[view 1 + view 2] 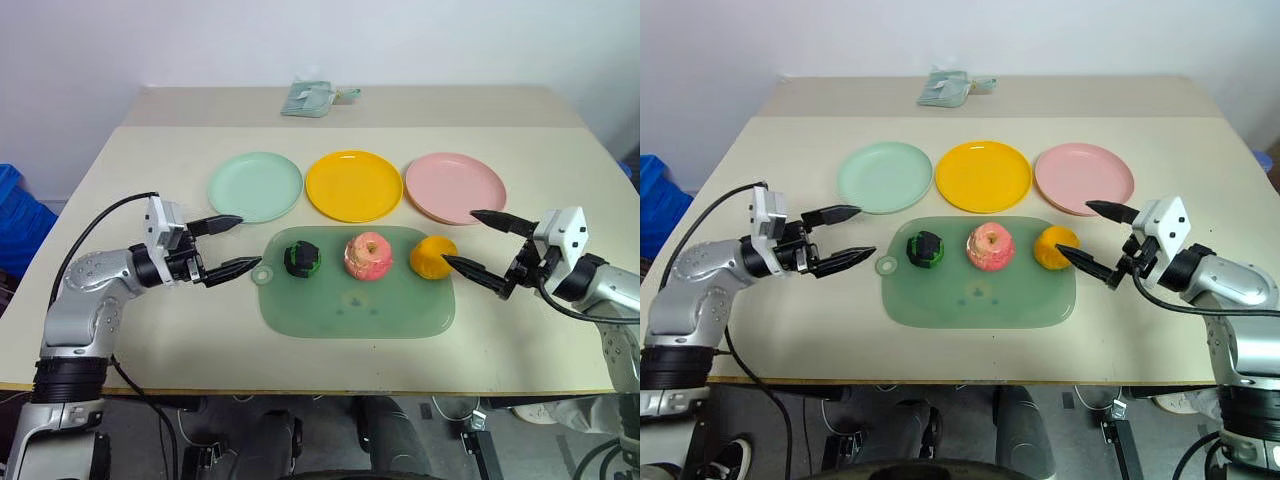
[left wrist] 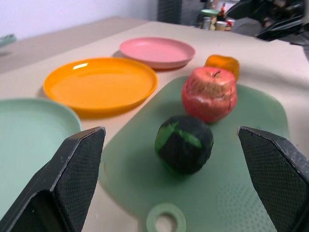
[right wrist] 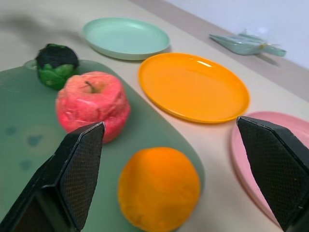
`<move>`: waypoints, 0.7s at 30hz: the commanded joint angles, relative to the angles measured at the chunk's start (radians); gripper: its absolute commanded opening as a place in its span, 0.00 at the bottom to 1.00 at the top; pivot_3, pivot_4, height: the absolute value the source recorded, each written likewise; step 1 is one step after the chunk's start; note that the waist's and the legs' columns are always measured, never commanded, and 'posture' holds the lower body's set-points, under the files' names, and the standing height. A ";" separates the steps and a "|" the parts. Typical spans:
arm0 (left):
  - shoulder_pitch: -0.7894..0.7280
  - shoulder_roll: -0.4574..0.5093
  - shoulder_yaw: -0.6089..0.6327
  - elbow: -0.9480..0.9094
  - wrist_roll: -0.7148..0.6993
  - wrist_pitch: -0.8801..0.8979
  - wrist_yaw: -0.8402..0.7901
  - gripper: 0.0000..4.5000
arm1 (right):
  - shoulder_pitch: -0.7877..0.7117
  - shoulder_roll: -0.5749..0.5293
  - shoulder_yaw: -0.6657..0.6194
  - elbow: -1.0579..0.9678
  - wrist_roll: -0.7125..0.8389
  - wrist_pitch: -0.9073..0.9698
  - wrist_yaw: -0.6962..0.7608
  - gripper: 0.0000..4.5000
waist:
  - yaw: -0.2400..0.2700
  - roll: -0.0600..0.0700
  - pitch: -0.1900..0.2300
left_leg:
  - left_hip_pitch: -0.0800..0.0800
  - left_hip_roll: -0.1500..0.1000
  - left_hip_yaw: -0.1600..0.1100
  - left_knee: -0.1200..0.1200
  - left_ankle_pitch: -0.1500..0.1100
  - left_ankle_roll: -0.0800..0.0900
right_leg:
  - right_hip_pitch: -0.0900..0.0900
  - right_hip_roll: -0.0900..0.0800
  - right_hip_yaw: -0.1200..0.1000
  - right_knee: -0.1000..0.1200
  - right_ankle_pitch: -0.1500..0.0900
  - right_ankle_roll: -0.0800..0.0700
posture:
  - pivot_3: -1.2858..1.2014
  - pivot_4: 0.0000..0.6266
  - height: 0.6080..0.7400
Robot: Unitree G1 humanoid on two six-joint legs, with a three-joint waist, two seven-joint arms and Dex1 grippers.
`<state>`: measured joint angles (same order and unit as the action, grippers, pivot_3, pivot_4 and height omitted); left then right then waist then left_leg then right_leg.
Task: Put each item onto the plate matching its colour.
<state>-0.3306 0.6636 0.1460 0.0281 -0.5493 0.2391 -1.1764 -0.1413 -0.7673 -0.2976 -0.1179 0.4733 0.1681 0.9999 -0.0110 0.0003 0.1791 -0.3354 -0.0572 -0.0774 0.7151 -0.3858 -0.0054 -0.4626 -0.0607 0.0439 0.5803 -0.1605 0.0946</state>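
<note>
Both grippers are hovering spread wide and empty. The left gripper (image 1: 228, 245) is facing the green-and-black lump (image 1: 301, 259) just ahead of its jaws; the orange fruit (image 1: 432, 256) is sitting just ahead of the right gripper's (image 1: 474, 241) fingertips. All are resting on the mat (image 1: 357, 310). The orange fruit is probably smooth and slippery, so grip across its widest part.

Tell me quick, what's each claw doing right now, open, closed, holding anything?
Left claw: open, holding nothing, beside the green mat.
Right claw: open, holding nothing, near the orange fruit.
</note>
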 commanded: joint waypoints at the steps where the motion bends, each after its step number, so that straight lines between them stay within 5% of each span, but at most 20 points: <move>1: -0.004 0.011 0.025 -0.053 -0.015 0.002 0.011 1.00 | -0.047 -0.016 0.000 -0.009 0.000 -0.018 0.008 0.99 | -0.003 0.000 0.000 | 0.000 0.000 0.000 0.000 0.000 0.000 | 0.000 0.000 0.000 0.000 0.000 0.000 | 0.52 0.24 1.00; 12: -0.052 0.050 0.028 -0.047 -0.057 0.167 0.043 1.00 | -0.173 -0.065 0.050 -0.152 0.112 0.221 -0.006 0.99 | 0.001 0.000 0.000 | -0.001 0.000 0.000 0.000 0.000 0.000 | -0.001 0.000 0.000 0.000 0.000 0.000 | 0.52 0.24 1.00; 21: -0.040 -0.004 -0.033 -0.004 -0.026 0.114 -0.008 1.00 | -0.477 -0.033 0.275 -0.286 0.184 0.555 -0.102 0.99 | -0.002 0.000 0.000 | -0.002 0.001 -0.001 0.000 0.001 -0.001 | -0.002 0.000 0.000 0.000 0.000 0.000 | 0.52 0.24 1.00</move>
<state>-0.3716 0.6740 0.1347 0.0543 -0.5863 0.3919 -1.1716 -0.5776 -0.8196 -0.0539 -0.3634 0.6486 0.6781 0.9407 -0.0129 0.0002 0.1792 -0.3375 -0.0565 -0.0784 0.7149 -0.3848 -0.0073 -0.4648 -0.0605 0.0434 0.5801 -0.1604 0.0946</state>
